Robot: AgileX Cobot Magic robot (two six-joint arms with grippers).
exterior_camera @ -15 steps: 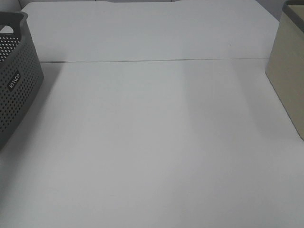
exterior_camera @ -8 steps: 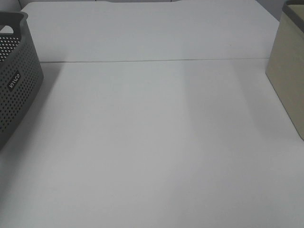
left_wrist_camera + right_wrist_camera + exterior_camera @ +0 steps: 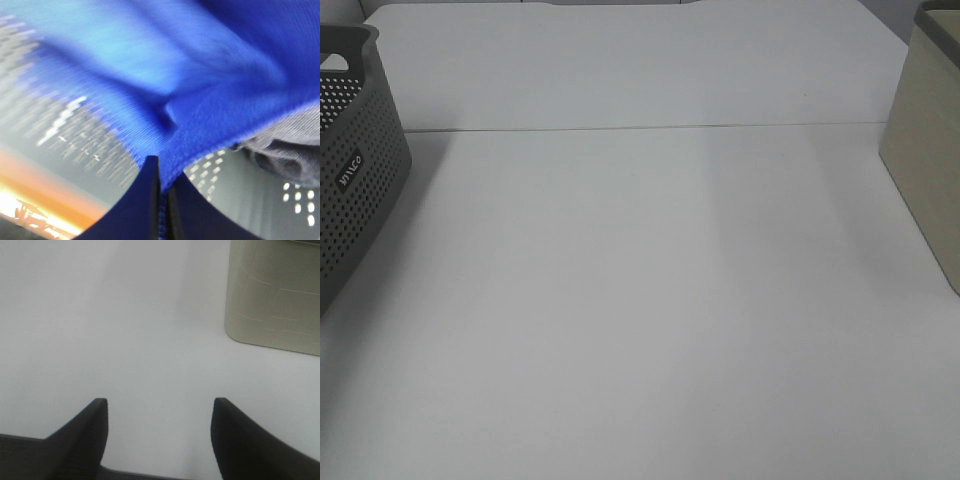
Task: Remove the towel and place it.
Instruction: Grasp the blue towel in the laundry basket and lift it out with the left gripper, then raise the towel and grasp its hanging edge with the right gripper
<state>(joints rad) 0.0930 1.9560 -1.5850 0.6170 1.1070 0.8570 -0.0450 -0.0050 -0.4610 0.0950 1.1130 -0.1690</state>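
Two grippers showed, each only in its own wrist view, and they stood quite differently. The left gripper (image 3: 161,172) had its jaws pinched nearly together on a raised fold of the towel (image 3: 200,75), the blue cloth bunched where the tips met. Perforated grey walls lay close around it, so I judged the towel to be down inside the grey basket (image 3: 355,190), with a grey cloth (image 3: 285,155) beside it (that picture was blurred, so finer detail was lost). A grip on one fold suited lifting soft fabric clear of the rim. The overhead camera caught neither arm nor towel.

The right gripper (image 3: 160,402) hung with its jaws spread wide and nothing between them, above bare table near the beige bin (image 3: 272,295). It looked to be waiting, perhaps to take a second corner.

Between basket and bin the table (image 3: 640,300) was white, matte and evenly lit, crossed by a thin seam (image 3: 640,127) toward the back. It offered ample flat room for laying the towel out.
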